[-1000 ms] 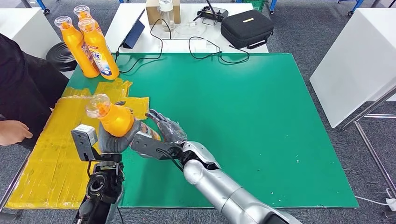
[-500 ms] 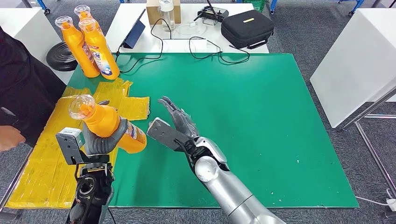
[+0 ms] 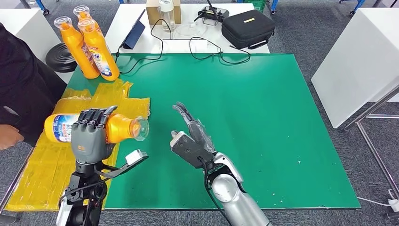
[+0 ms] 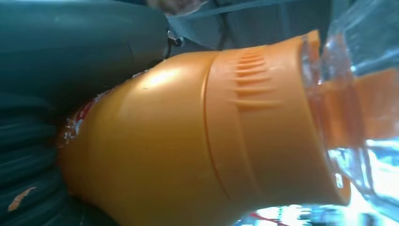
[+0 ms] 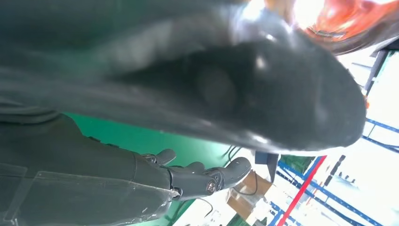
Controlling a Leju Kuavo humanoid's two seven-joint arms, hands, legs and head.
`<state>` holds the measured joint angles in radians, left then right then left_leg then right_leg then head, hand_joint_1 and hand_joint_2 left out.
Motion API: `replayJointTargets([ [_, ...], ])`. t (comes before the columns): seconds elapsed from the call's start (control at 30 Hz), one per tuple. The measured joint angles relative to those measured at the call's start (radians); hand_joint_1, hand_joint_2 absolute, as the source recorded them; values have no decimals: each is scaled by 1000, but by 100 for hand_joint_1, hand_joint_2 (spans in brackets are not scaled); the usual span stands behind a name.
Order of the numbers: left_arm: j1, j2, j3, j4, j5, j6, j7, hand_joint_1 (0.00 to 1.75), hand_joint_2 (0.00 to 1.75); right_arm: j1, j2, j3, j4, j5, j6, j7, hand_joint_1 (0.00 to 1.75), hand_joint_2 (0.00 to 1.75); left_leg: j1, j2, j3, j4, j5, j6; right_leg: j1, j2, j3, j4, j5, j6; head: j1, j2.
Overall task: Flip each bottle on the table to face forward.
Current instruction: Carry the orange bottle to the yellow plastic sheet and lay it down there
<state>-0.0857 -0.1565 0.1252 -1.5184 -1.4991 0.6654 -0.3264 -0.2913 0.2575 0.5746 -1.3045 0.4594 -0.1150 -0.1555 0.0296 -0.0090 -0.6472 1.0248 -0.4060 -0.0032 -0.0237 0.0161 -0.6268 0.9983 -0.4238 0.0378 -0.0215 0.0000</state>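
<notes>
A: Left hand [image 3: 89,136] grips the orange bottle [image 3: 120,128] sideways above the yellow sheet [image 3: 42,165]; right hand [image 3: 192,139] is spread, holding nothing.

B: We judge slippage possible (smooth plastic, horizontal hold). Label legibility?

A: Blue-and-white label; we cannot read its text.

A green worktop [image 3: 263,122] carries a patch of crinkled yellow sheeting [image 3: 44,165] along its left side. Three upright orange bottles [image 3: 91,44] stand close together just beyond that sheeting, at the far left corner. A black cable [image 3: 141,59] trails onto the green surface near the bottles, coming from a white table [image 3: 136,23] behind.
</notes>
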Motion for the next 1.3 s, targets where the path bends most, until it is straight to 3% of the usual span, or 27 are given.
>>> replayJointTargets([
  [0.2,15,45,-5,65,-62,1,209,175,175,-6,11,0,11,-23,28,-6,0,0,1,-1,0,0,1,-1,1,0,0,0,0,0,0,0],
  [0.53,34,106,-37,185,-29,2,258,175,175,-22,27,-4,29,-23,77,-18,0,0,1,-1,-1,0,1,-1,0,0,0,0,0,0,0,0],
  [0.57,32,108,-37,207,-24,2,249,159,175,-22,27,-4,31,-23,77,-19,0,0,1,-1,-1,0,1,-1,0,0,0,0,0,0,0,0],
  [0.67,22,109,-32,278,-6,2,220,28,44,-21,26,-4,35,-27,75,-20,0,0,1,-1,-1,0,1,-1,1,0,0,0,0,0,0,0],
  [0.7,17,110,-31,305,-2,2,217,0,0,-21,26,-4,36,-31,73,-22,0,0,1,-1,-1,0,1,-1,1,0,0,0,0,0,0,0],
  [1.0,-65,130,-61,572,-43,2,256,0,0,-20,26,-7,42,-38,69,-27,0,0,1,-1,-1,0,1,-1,1,0,0,0,0,0,0,0],
  [1.3,-100,138,-82,655,-46,2,256,0,0,-20,26,-8,45,-38,69,-27,0,0,1,-1,-1,0,1,-1,1,0,0,0,0,0,0,0],
])
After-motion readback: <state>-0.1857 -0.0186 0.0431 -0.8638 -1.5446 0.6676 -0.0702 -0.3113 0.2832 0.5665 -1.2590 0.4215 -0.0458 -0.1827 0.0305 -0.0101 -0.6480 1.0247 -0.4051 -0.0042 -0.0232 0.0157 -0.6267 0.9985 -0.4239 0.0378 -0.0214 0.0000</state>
